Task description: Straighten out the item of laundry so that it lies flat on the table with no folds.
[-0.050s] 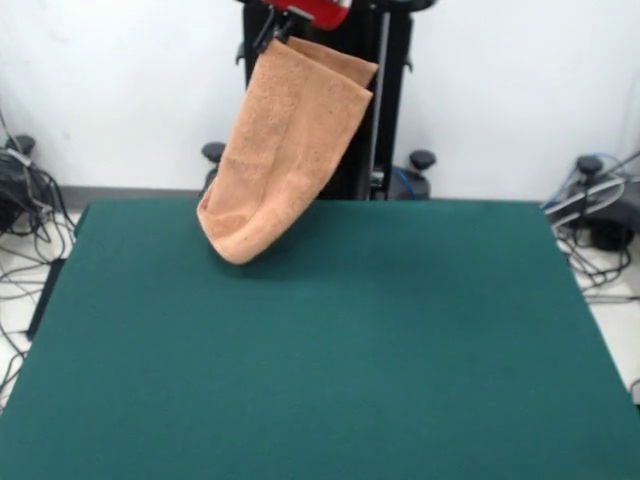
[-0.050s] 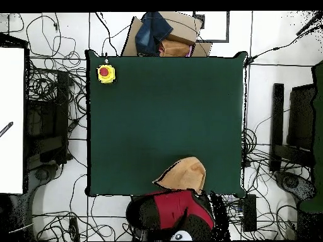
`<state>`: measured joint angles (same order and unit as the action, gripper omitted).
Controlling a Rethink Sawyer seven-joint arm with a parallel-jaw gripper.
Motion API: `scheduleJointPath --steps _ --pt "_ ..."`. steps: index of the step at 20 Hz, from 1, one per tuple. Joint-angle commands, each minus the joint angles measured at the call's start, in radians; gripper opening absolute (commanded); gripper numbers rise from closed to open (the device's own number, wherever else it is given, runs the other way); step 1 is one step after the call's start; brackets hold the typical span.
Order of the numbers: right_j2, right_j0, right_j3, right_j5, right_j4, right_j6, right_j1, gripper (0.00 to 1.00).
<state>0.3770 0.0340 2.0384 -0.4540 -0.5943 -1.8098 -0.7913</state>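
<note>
Front view: towel (image 1: 288, 150) hangs folded from the gripper (image 1: 283, 27) at the top edge, fingers pinching its upper corner, its lower end resting on the counter (image 1: 330, 360) near the far edge. Overhead view shows a yellow box with a red button (image 2: 106, 73) on one corner.

A plain white wall (image 1: 500, 90) stands behind, meeting a pale floor (image 1: 620, 320) strewn with black cables (image 2: 57, 113) (thickest along one side). Cardboard boxes (image 2: 183, 38) sit by one edge, overhead.
</note>
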Motion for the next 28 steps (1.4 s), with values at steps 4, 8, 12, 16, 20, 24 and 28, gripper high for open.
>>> scheduleJointPath --steps 4,8,12,16,20,24,28 --pt "-0.055 0.044 -0.063 0.134 -0.087 -0.156 0.198 0.0" --pt "-0.029 0.089 -0.115 0.153 -0.075 -0.218 0.28 0.0" --pt "-0.005 0.129 -0.162 0.169 -0.041 -0.242 0.34 0.0" --pt "0.001 0.156 -0.253 0.255 0.02 -0.292 0.476 0.0" --pt "0.038 0.211 -0.296 0.304 0.081 -0.328 0.544 0.0" --pt "0.051 0.241 -0.305 0.351 0.146 -0.32 0.558 0.0" --pt "0.071 0.278 -0.333 0.393 0.229 -0.319 0.604 0.0"
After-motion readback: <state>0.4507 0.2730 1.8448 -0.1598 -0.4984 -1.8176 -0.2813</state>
